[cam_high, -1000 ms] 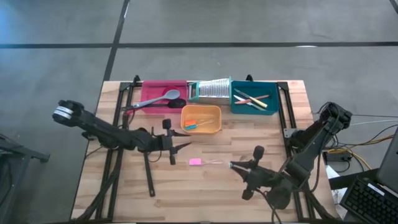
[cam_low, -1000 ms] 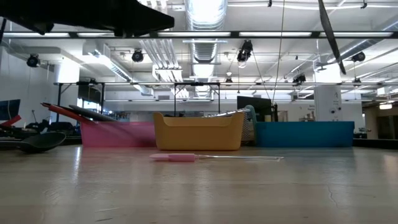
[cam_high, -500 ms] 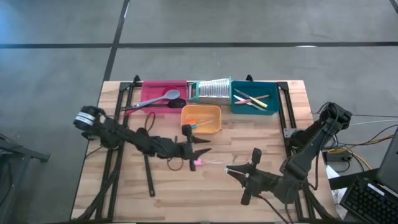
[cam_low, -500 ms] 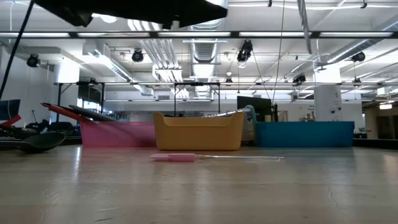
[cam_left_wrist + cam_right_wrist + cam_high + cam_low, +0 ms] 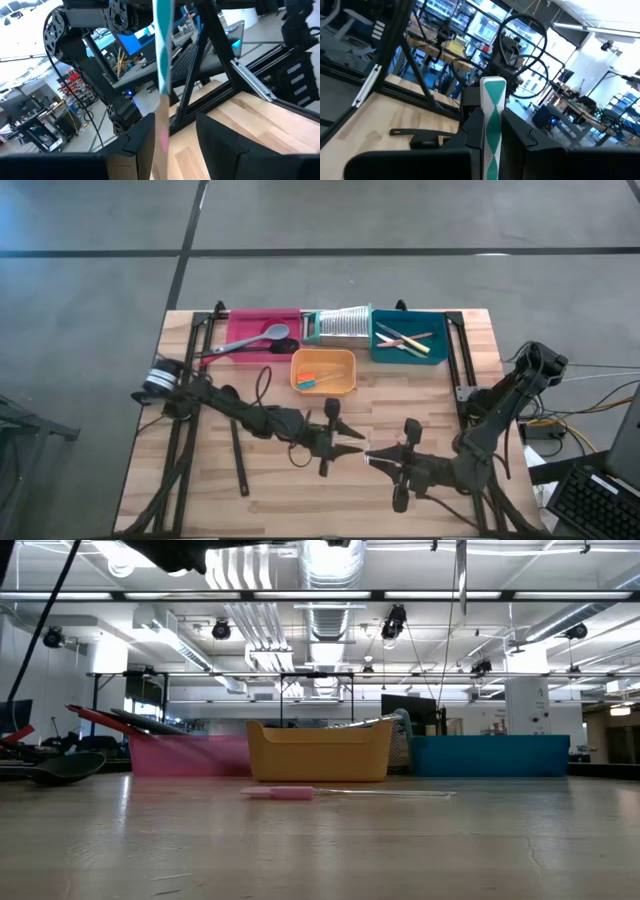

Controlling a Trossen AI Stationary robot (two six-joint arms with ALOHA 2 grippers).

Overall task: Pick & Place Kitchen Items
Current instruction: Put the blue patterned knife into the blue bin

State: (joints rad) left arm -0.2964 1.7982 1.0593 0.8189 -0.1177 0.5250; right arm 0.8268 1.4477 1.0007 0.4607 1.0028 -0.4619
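My right gripper [image 5: 372,458] is near the table's middle front, shut on a thin teal-and-white striped stick [image 5: 493,115] that points toward my left gripper. My left gripper [image 5: 348,442] faces it from the table's left, open. In the left wrist view the stick [image 5: 162,50] reaches down between my left fingers [image 5: 137,145]; I cannot tell if it touches them. A small pink-handled piece with a thin shaft [image 5: 290,793] lies flat on the table. The high view hides it under my left gripper. My right gripper pinches the striped stick [image 5: 493,142] between its two fingers. The stick runs on along the fingers and past their tips, clear of the table. Which end of the stick the gripper has is hidden by the fingers.
Along the far edge stand a pink tray [image 5: 245,325] with a grey-blue spoon [image 5: 268,334], a silver ribbed object [image 5: 338,323], a teal tray [image 5: 435,352] with knives, and an orange tray [image 5: 342,363] with small pieces. A black long-handled utensil [image 5: 238,458] lies at left.
My left gripper has travelled toward the table's right and near edges. It started left of the pink piece and now stands over it, close to my right gripper. My right gripper has edged toward the near edge with the stick. The pink piece has stayed where it was.
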